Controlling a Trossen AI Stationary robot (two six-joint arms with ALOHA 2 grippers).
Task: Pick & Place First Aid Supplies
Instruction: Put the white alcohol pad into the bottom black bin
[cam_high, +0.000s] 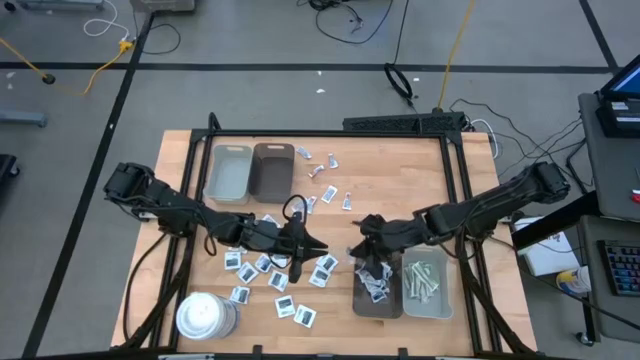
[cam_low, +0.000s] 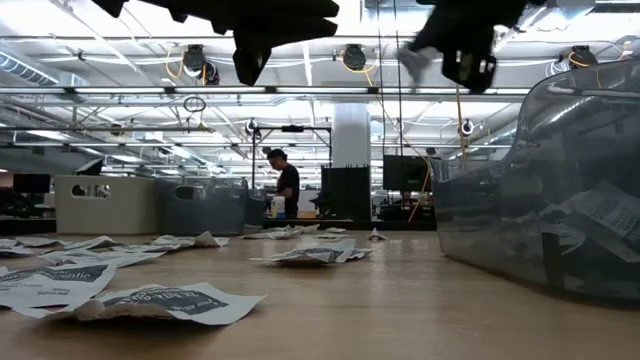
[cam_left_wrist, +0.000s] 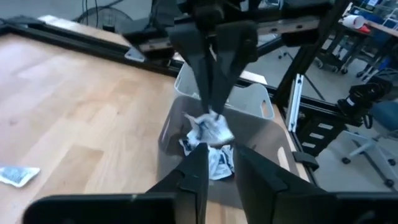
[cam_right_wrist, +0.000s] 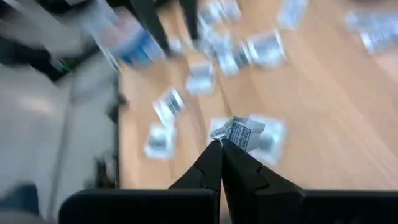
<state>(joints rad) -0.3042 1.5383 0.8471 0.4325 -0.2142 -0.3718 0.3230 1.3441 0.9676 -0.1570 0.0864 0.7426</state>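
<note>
1. Right gripper (cam_right_wrist: 221, 144): fingers pinched closed on one small flat square white packet with dark-blue print (cam_right_wrist: 247, 132), held by its edge at the fingertips. In the high view this gripper (cam_high: 368, 252) hangs just at the far-left corner of the dark brown rectangular tray (cam_high: 378, 300), above the table.

2. Left gripper (cam_high: 297, 262): positioned over the scattered white packets (cam_high: 262, 265) in the middle-left of the light wooden table (cam_high: 390, 180). In the left wrist view its fingers (cam_left_wrist: 198, 171) stand slightly parted with nothing visible between them.

3. Supplies: most packets lie loose on the table around and behind the left gripper; several already lie inside the dark brown tray (cam_left_wrist: 168, 134). The pale grey rectangular tray (cam_high: 428, 290) beside it holds narrow pale whitish-green wrapped strips (cam_high: 420, 278).

4. Other items: a second pair of trays, pale grey (cam_high: 228, 172) and brown (cam_high: 272, 170), stands at the far left of the table; a large white round cylinder (cam_high: 205, 316) stands at the near-left corner.

5. Step in hand, by judgement: transport of one packet by the right arm toward the dark brown tray. Sorting appears well short of complete.

6. Next move calls for: carrying the packet fully over the tray opening before release. The edge grip is slight; the packet could slip or land on the rim.
</note>
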